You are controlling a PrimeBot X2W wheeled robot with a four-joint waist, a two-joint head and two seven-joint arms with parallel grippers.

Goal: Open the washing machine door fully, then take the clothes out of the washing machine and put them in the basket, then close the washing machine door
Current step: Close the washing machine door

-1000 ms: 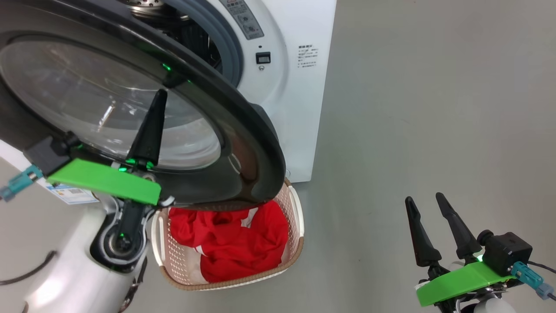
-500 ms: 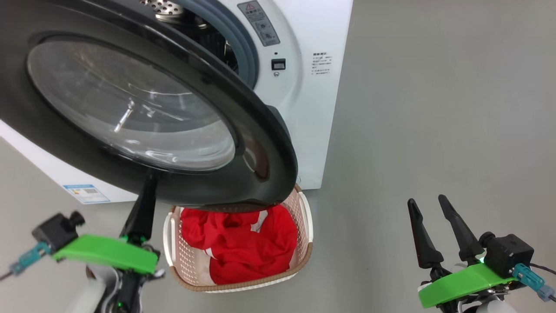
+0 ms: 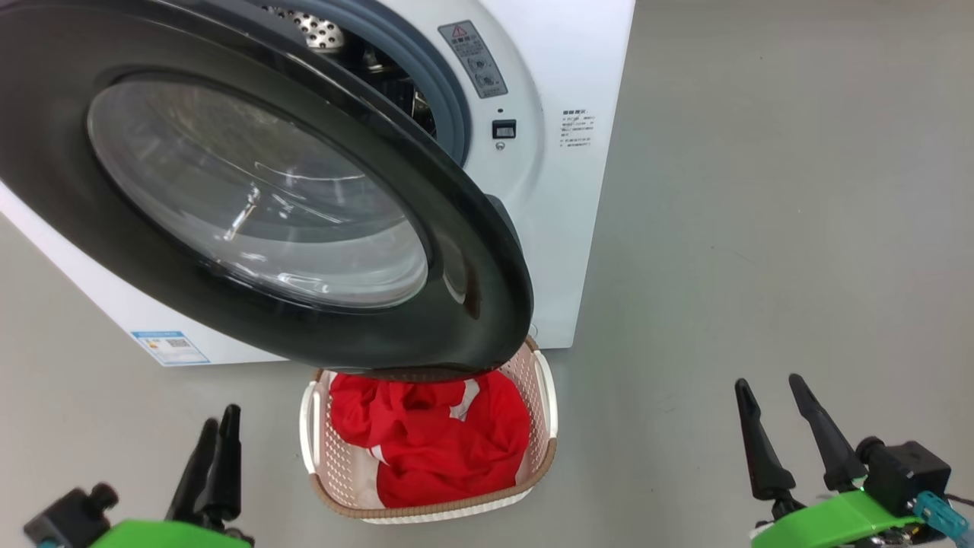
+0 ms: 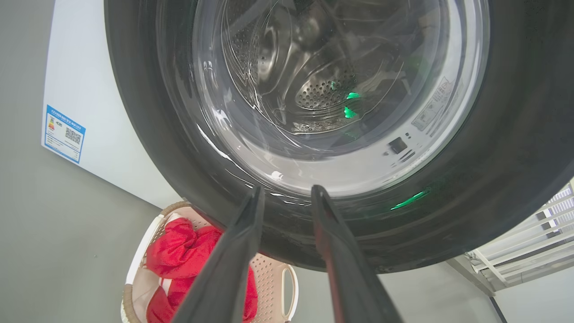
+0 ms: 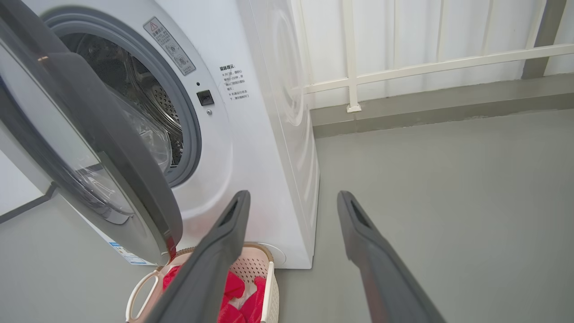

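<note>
Not much legible here tbh. The washing machine (image 3: pixel 586 46) has a grey warning sticker (image 3: pixel 473 58) right beside the drum opening. It has a red triangle on top and little pictograms below, wording too tiny to read. Further right on the white front there's a block of black print (image 3: pixel 576 131), characters unreadable. Low on the front sits a blue label (image 3: pixel 169 347) with a QR code, its text too small as well.
</note>
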